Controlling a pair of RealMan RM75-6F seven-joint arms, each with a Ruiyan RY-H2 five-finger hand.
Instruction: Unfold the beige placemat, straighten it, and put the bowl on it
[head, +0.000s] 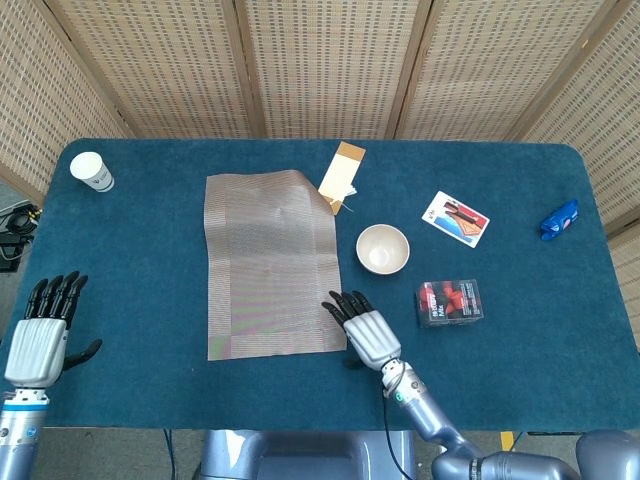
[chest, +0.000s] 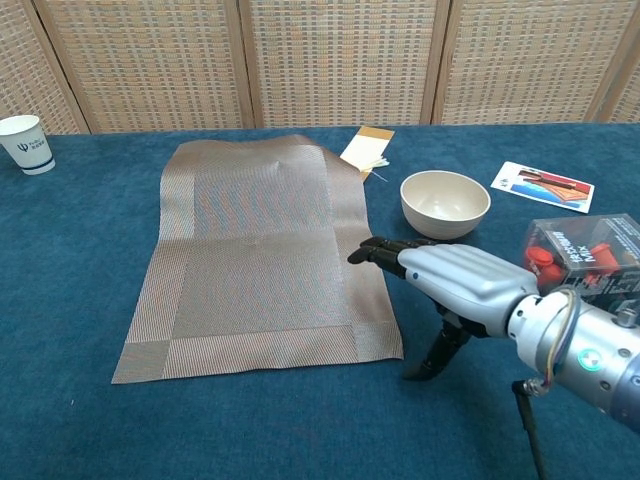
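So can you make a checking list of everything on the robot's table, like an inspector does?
Surface: blue table, carpet-like top.
Job's things: beige placemat lies unfolded and flat, far right corner slightly curled; bowl sits upright on the table right of it, not on it.
Clutter: paper cup far left; tan card; picture card; clear box of red things; blue object far right.
Hands: left hand open at the table's near left edge; right hand open, fingertips at the placemat's right edge.
Cables: some on the floor, far left.
Surroundings: woven screen panels behind.
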